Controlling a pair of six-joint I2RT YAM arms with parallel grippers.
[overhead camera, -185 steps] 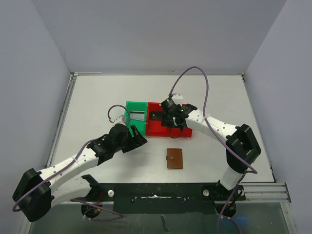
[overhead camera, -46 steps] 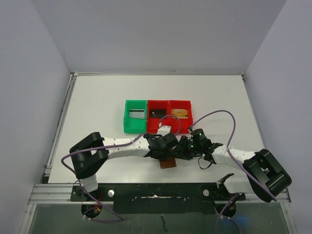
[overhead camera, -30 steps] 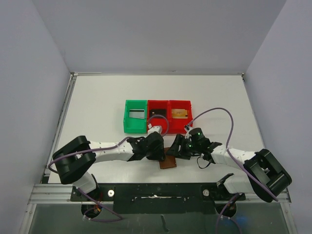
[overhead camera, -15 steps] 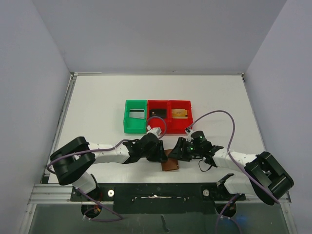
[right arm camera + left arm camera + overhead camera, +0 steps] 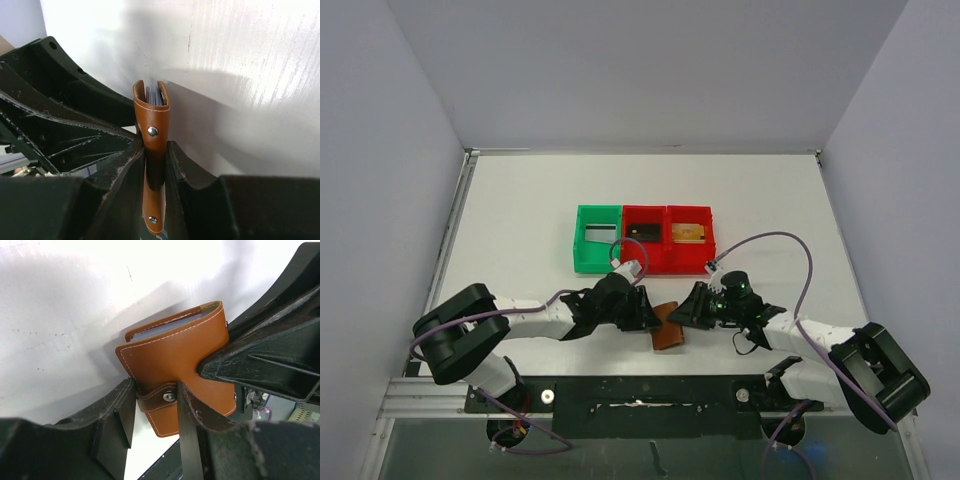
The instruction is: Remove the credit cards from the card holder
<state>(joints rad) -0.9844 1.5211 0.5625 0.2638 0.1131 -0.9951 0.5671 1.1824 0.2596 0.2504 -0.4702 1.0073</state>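
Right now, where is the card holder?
In the top view, the card holder is at front-centre of the table, gripped between the left gripper and right gripper.

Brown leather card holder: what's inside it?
Between the covers of the brown leather card holder, only thin grey-blue card edges show at its open end. The closed, strap-snapped covers hide the card faces, so their number is unclear.

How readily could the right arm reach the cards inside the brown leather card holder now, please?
Probably not: the brown leather card holder is folded shut, with the right gripper itself clamped on it.
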